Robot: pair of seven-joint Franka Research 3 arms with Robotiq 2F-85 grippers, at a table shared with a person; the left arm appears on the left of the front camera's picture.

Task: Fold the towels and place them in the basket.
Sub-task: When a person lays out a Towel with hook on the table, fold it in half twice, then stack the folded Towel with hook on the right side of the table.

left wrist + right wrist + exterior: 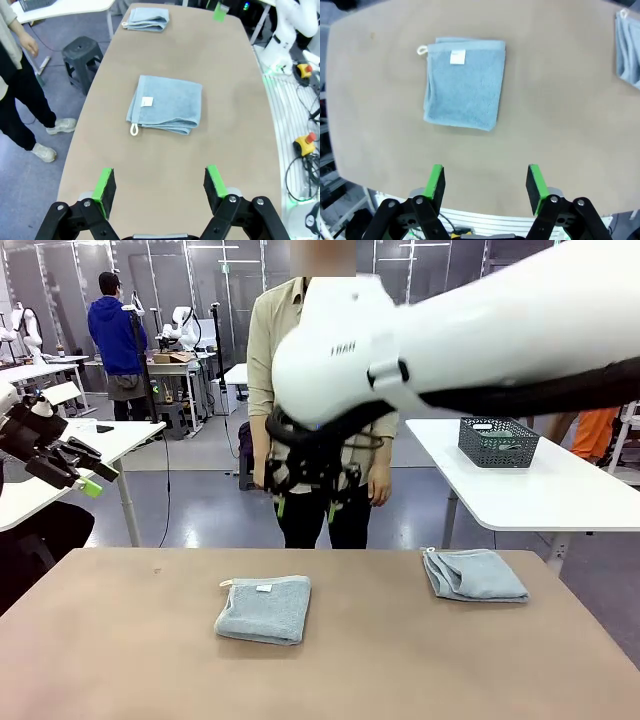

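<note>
- Two towels on the worktop (120, 640), both already folded: one near the middle (263, 608), one toward the right far edge (474, 574), well apart.
- Basket (498, 441) on a white table behind, off the worktop, beyond the right towel.
- Left hand (160, 187) wide apart, holding nothing, hovering above the worktop short of the middle towel.
- Right hand (485, 182) likewise wide and bare, raised high over the near edge.
- Terry cloth: likely soft, light, limp; no stiffness, so prone to sag and unfold if lifted by one layer.
- Best taken at a folded edge, pinching all layers together; the loop (134, 129) corner too flimsy to carry by.
</note>
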